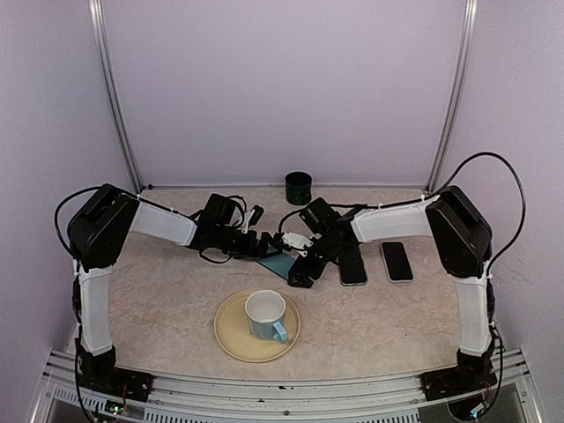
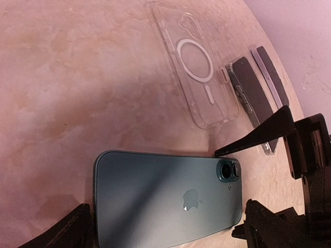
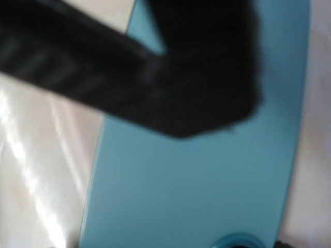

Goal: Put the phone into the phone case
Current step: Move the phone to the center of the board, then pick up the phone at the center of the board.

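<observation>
The teal phone (image 2: 165,199) lies back up on the table, camera end to the right. My left gripper (image 2: 168,232) is open, one finger low on each side, the phone between and ahead of them. My right gripper (image 1: 301,264) straddles the phone's camera end, one finger (image 2: 243,144) against its far long edge. In the right wrist view the phone (image 3: 196,186) fills the span between the jaws, with a blurred left finger (image 3: 196,77) over it. The clear phone case (image 2: 199,70) lies flat beyond, apart from the phone (image 1: 280,263). My left gripper (image 1: 262,242) sits just left of it.
Two dark phones (image 1: 352,264) (image 1: 397,262) lie to the right of the right gripper. A white cup (image 1: 266,315) stands on a tan plate (image 1: 231,339) near the front. A black cylinder (image 1: 299,188) stands at the back wall.
</observation>
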